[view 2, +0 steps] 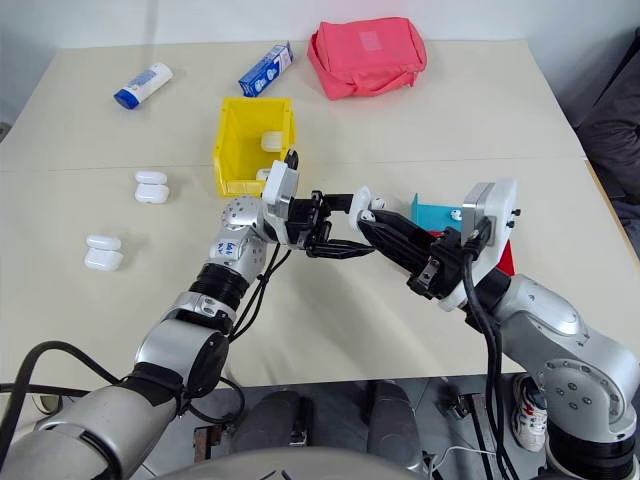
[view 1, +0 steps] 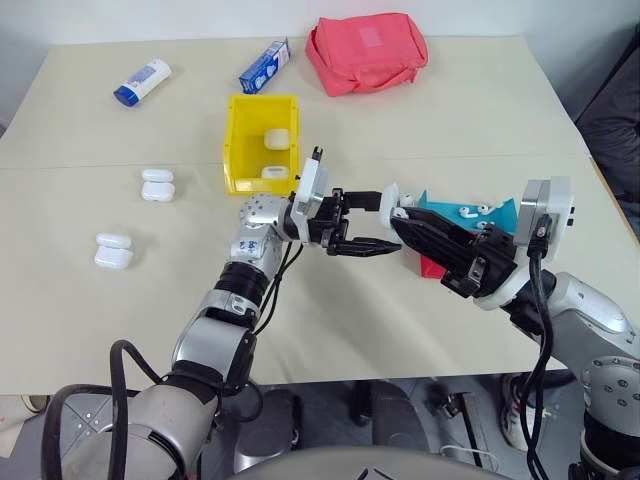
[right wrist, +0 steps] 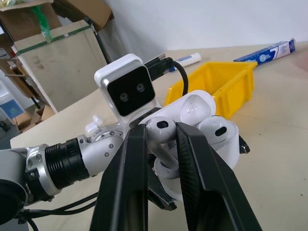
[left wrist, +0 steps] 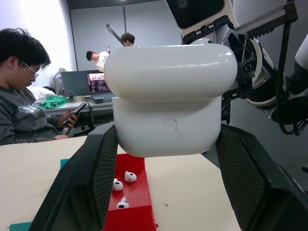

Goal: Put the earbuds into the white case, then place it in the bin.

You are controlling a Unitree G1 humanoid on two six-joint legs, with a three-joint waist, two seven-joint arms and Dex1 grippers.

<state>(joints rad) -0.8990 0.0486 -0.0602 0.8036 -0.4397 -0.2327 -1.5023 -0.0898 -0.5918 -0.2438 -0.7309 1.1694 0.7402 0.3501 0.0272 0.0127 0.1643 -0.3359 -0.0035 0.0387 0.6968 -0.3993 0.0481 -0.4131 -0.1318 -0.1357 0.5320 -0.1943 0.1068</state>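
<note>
I have the left gripper (left wrist: 163, 144) clamped on the small glossy white hinged case (left wrist: 168, 103), lid swung up, held in mid-air over the beige table (view 1: 420, 110) so its sockets face my other arm. The right gripper (right wrist: 161, 132) pinches a tiny glossy white earbud (right wrist: 161, 126) right at the case mouth, ready to seat it, I'd judge. More earbuds lie in the low red tray (left wrist: 137, 192). The bright yellow plastic bin (view 1: 243, 135) waits just beyond, two cases already inside.

Bin (view 1: 250, 150) mid-table, two cases inside; pouch (view 1: 366, 52) at its 1 o'clock, box (view 1: 265, 66) at 12, tube (view 1: 142, 81) at 10. Two open cases (view 1: 157, 185) (view 1: 113, 251) at its 8 o'clock. Trays (view 1: 470, 218) at 4, earbuds (view 1: 478, 212) on them.
</note>
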